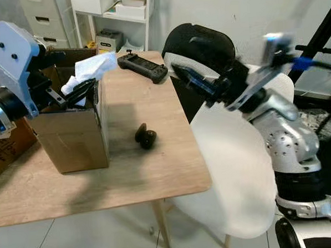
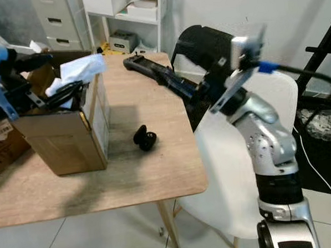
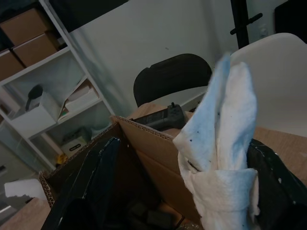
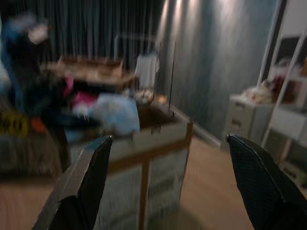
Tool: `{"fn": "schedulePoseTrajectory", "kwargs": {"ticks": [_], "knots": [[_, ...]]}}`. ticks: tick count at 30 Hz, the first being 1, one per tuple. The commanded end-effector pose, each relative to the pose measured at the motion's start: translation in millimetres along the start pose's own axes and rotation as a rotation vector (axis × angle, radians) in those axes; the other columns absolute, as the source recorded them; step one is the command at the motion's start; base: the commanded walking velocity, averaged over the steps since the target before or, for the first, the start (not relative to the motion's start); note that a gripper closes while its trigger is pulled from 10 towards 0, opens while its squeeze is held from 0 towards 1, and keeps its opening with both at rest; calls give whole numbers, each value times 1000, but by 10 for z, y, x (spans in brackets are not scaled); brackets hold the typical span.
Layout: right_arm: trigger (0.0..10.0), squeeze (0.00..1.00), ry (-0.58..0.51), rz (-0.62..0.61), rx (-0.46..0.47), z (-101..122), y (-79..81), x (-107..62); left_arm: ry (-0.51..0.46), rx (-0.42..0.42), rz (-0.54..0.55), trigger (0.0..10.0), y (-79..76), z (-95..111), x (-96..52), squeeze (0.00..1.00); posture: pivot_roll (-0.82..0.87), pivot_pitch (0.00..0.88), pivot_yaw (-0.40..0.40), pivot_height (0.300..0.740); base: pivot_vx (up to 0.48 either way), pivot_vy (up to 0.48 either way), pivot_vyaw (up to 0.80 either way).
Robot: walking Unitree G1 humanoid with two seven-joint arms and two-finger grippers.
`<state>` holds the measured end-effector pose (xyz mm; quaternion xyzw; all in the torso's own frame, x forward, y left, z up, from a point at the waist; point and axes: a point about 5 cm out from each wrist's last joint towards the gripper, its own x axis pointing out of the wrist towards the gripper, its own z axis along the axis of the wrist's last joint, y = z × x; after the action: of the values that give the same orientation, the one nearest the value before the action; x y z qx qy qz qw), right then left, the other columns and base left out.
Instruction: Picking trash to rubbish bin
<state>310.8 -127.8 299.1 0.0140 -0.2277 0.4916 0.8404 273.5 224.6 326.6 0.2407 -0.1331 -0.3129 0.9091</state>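
Crumpled white tissue (image 1: 90, 71) clinging to one finger of the wide-open left gripper (image 1: 75, 98), held just above the open top of the cardboard box (image 1: 74, 137), sticking up past the box's right rim. Box standing on the wooden table (image 1: 135, 175), toward its left side. Right of the box, lying on the tabletop, a small black object (image 1: 145, 137). Beyond the box, near the table's far edge, a black controller (image 1: 143, 65). Well to the right of the box, raised above the table's right edge, the right gripper (image 4: 168, 191), fingers spread wide apart, nothing between them. Beside that edge, a white chair (image 1: 240, 170).
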Motion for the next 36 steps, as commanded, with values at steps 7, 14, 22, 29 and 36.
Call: {"fn": "schedulePoseTrajectory", "kwargs": {"ticks": [7,14,22,29,36], "knots": [[10000,0,9,101,62,-155,53,85,-35,1,-43,10000,-68,50,31,0,61,96,-27,740,0,0,0],[10000,0,-166,81,215,-123,-6,185,-43,9,-51,10000,-71,80,19,0,72,101,-21,740,0,0,0],[10000,0,-358,67,432,-165,-23,232,-50,8,-55,10000,-83,86,19,0,76,103,-25,740,0,0,0],[10000,0,-292,24,444,-352,59,350,-54,1,-31,10000,-69,80,20,0,78,107,-29,740,0,0,0],[10000,0,-300,22,469,-375,126,341,-23,-2,64,10000,46,15,39,0,76,112,-28,740,0,0,0]]}}
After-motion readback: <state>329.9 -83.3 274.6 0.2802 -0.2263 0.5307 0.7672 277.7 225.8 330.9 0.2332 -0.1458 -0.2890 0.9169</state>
